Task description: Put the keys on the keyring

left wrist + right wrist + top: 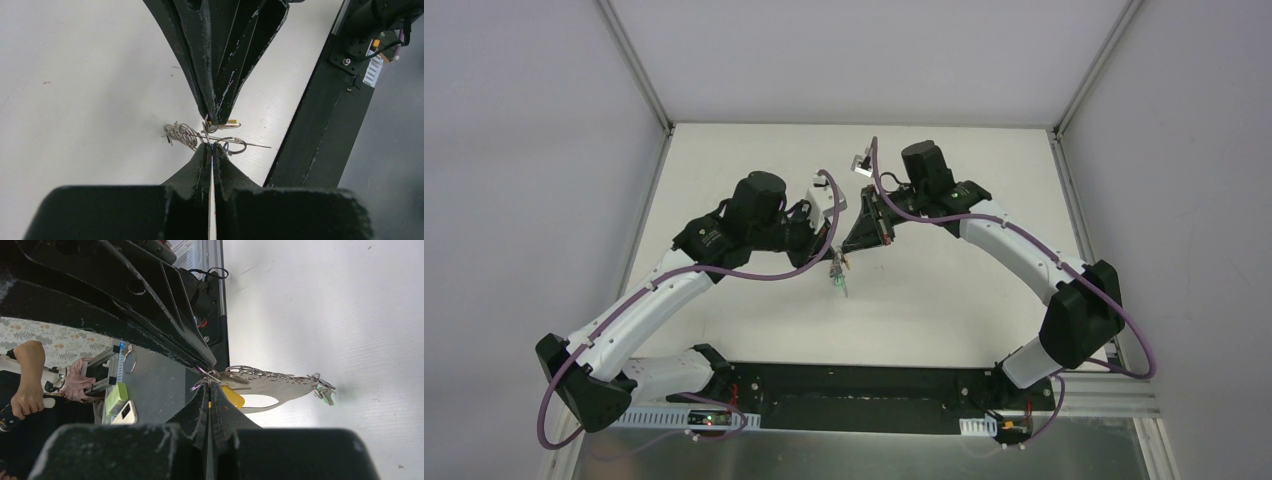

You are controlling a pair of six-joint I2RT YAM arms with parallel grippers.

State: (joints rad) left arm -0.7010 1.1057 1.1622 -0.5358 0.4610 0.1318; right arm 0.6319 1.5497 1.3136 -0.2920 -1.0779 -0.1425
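Both grippers meet tip to tip above the middle of the white table. My left gripper (214,146) is shut on a wire ring of the keyring (183,135), a string of linked silver rings. My right gripper (209,388) is shut on a thin wire ring beside the key with the yellow head (233,396), which sits right at the rings. A green-headed key (325,396) dangles at the string's far end. From above, the left gripper (831,253) and right gripper (847,257) touch, and small keys (838,281) hang below them. Other keys are too small to tell apart.
A black base rail (320,125) runs along the table's near edge. Beyond that edge lie a phone (128,412) and a green box (115,396), and a person's hand (27,397) shows. Frame posts (634,65) and white walls bound the table.
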